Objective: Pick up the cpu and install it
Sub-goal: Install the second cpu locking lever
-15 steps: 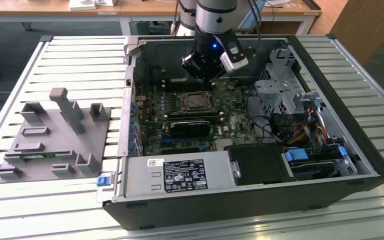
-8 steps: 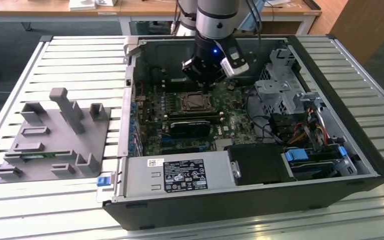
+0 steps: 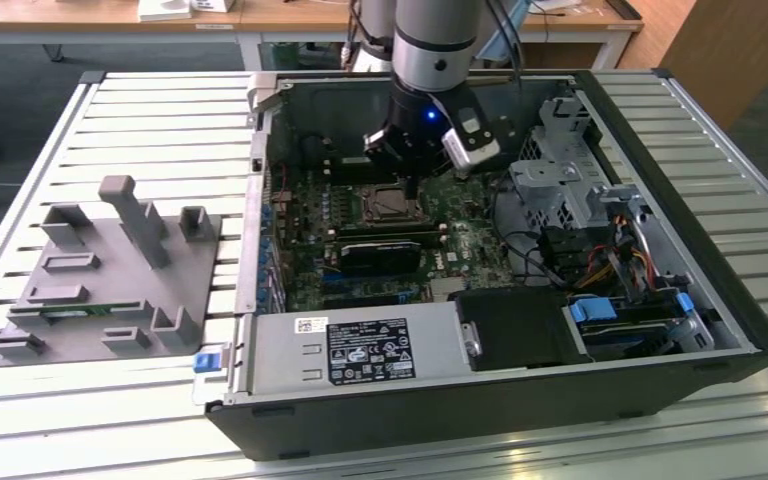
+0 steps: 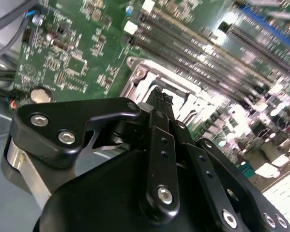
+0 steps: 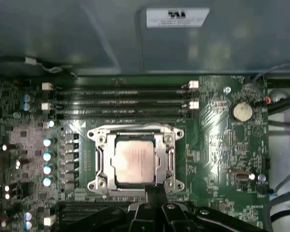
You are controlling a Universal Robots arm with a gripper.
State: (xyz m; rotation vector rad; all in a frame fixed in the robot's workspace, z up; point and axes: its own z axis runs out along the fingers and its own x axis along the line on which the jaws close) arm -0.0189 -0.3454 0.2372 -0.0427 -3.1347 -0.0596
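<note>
In the exterior view the arm reaches down into an open computer case (image 3: pixel 704 330) that lies on a slatted metal table (image 3: pixel 157 130), and its gripper (image 3: pixel 408 188) hangs just above the motherboard (image 3: pixel 357 255), over the socket area. To the exterior view's left of the case a grey plastic fixture (image 3: pixel 104 275) with upright posts rests on the table, with a green memory stick (image 3: pixel 84 311) lying in one of its slots.

The cpu (image 5: pixel 133 162) sits flat inside the socket frame (image 5: pixel 135 133) in the first wrist view, its pale metal top square to the frame and its edges lined up with the opening (the frame's screws show at all four corners). In the exterior view the same chip (image 3: pixel 387 204) appears as a small dull square just to the left of the fingertips.

The gripper (image 5: pixel 155 191) is just beside the edge of the socket in the first wrist view, its fingers (image 4: pixel 160 104) drawn together into one narrow dark tip with nothing between them. In the second wrist view that closed tip points down at the socket frame (image 4: pixel 149 77), though whether it touches the metal I cannot tell.

Empty memory slots (image 5: pixel 120 101) run alongside the socket, and a coin battery (image 5: pixel 242 111) sits near the board's edge.
</note>
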